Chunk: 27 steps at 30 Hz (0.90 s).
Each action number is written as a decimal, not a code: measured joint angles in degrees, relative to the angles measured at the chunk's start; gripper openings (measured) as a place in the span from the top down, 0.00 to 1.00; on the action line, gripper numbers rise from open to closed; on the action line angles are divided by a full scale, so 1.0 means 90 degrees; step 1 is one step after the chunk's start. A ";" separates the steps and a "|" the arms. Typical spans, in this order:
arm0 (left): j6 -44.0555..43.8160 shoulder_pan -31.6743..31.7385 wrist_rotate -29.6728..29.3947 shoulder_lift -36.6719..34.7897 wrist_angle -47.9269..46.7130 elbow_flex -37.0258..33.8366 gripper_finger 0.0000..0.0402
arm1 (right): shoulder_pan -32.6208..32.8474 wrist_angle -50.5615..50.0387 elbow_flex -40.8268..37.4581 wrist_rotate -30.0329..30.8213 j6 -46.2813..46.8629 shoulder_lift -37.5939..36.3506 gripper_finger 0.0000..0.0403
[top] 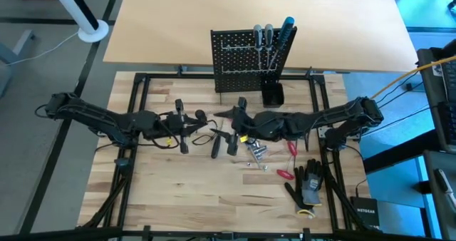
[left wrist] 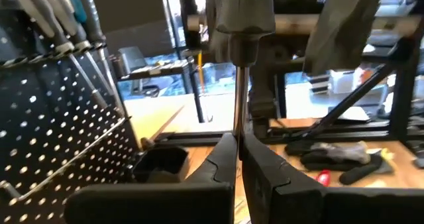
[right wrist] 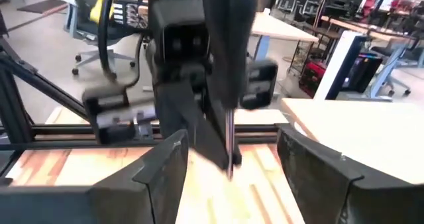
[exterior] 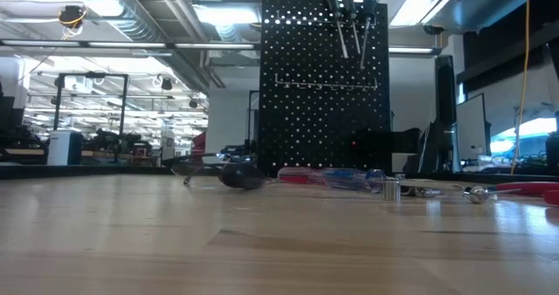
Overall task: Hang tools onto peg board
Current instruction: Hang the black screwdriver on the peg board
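My left gripper (top: 198, 120) is over the table's middle, shut on a screwdriver with a grey handle (left wrist: 244, 12) and a thin metal shaft. My right gripper (top: 222, 114) faces it from the right with its fingers open. In the right wrist view the screwdriver's shaft (right wrist: 229, 141) shows between my right fingers (right wrist: 165, 177) but farther off, untouched. The black peg board (top: 246, 59) stands upright at the table's far side. Three tools (top: 274, 36) hang at its top right by their handles. More tools (top: 222, 142) lie flat on the table. My left gripper pinches the screwdriver's thin metal shaft (left wrist: 238, 114) between its two fingers (left wrist: 218, 164), a little below the handle. The fingers come level from the table's left and lie across the shaft. The screwdriver stands upright, handle up, with its tip (right wrist: 230, 171) below the fingers, clear of the table.
A small black cup (top: 272, 93) stands at the peg board's foot. Metal sockets (top: 256, 153), red-handled tools (top: 288, 162) and black gloves (top: 310, 187) lie at the near right. A black frame (top: 135, 127) borders the wooden table.
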 joint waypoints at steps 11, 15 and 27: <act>-0.0042 0.0019 0.0503 -0.0032 0.0046 0.0000 1.00 | -0.0140 0.2090 -0.1013 -0.0565 -0.0085 0.0100 0.42; -0.0047 0.0078 0.0910 -0.0032 0.0052 -0.0002 1.00 | -0.0275 0.2562 -0.1013 -0.0883 -0.0042 0.0352 0.44; -0.0237 0.0228 0.0917 -0.0029 -0.0092 -0.0002 1.00 | -0.0304 0.2904 -0.1013 -0.1175 -0.0091 0.0478 0.69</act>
